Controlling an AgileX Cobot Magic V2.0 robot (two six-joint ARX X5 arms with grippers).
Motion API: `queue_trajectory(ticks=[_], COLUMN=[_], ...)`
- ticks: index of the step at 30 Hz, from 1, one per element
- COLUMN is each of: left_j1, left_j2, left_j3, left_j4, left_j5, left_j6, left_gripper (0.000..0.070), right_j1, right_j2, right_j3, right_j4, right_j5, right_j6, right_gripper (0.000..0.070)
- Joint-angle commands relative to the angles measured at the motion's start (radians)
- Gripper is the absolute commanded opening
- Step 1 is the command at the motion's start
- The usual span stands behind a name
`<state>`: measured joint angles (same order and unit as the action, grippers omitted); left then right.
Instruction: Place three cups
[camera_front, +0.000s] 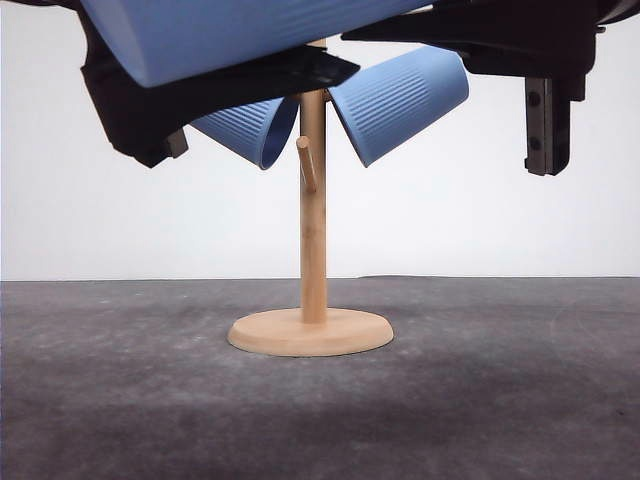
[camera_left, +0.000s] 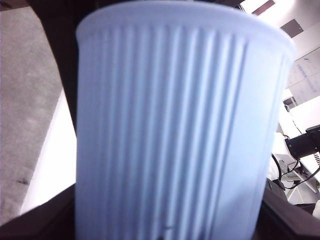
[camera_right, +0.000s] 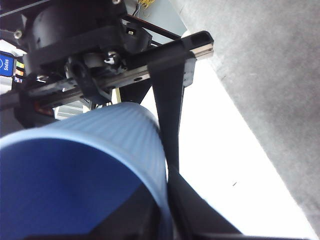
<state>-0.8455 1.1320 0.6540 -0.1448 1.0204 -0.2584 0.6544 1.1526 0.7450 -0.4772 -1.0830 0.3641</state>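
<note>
Cups (camera_front: 400, 100) hang on 2 pegs of wooden stand (camera_front: 312, 250), table (camera_front: 500, 400) beneath.

held cup (camera_front: 240, 35) cropped by the front view's top edge, left hanging cup (camera_front: 250, 128) half hidden behind left tool

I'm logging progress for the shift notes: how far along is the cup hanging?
Two cups already hang on the wooden stand: the left hung cup and the right hung cup. The third cup is in hand, clamped in the left gripper near the post top. One front peg sits bare, so what's left is seating that cup and releasing.
</note>
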Motion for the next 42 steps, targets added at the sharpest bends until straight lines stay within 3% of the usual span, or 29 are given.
queue_trajectory(ticks=[1,10,15,25,29,36,42], left_j1=[-0.008,-0.008,-0.007,-0.005,0.0,0.03,0.083], left_j2=[0.013,0.013,0.013,0.013,0.013,0.013,0.013], left_j3=[0.006,0.006,0.006,0.006,0.007,0.007,0.007], left_j4=[0.01,0.01,0.01,0.01,0.01,0.011,0.014], left_j5=[-0.006,-0.006,-0.006,-0.039,-0.124,-0.215,-0.3], left_j6=[0.003,0.003,-0.019,-0.069,-0.168,-0.438,-0.686], left_gripper=[0.0359,0.0352,0.0353,0.0353,0.0353,0.0351,0.0351], right_j1=[0.013,0.011,-0.023,-0.233,-0.343,-0.501,-0.554], right_j2=[0.009,0.009,0.009,0.004,-0.006,-0.019,-0.019], right_j3=[0.009,0.009,0.009,0.009,0.009,0.009,0.009], right_j4=[0.013,0.013,0.013,0.009,-0.006,-0.036,-0.04], right_j5=[-0.028,-0.044,-0.042,-0.046,-0.054,-0.07,-0.068], right_j6=[0.003,0.002,0.002,-0.036,-0.066,-0.128,-0.17], right_gripper=[0.0,0.0006,0.0286,0.0296,0.0296,0.0296,0.0296])
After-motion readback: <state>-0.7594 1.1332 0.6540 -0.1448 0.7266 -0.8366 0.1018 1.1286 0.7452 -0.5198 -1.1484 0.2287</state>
